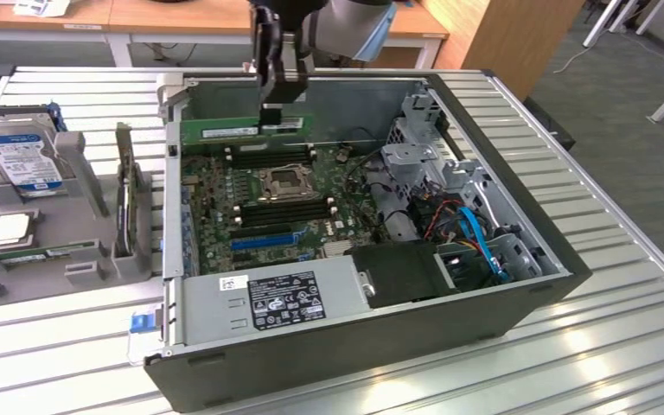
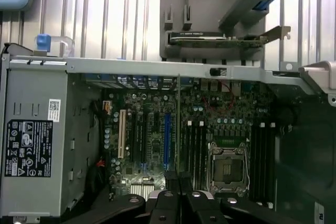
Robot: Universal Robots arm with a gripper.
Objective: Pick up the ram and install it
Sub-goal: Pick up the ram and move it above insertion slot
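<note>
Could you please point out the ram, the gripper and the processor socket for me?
ram (image 1: pixel 228 130): exterior view, on its labelled green face.
gripper (image 1: pixel 276 115): exterior view, between the fingertips shut on the ram.
socket (image 1: pixel 287 182): exterior view, at its middle, on the motherboard.

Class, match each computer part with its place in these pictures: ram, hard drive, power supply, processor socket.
1 ram
2 hard drive
3 power supply
4 processor socket

A middle of the motherboard
B held by the gripper
C in the grey stand outside the case
D inside the case, bearing a black label

Pairs: 1-B; 2-C; 3-D; 4-A
</note>
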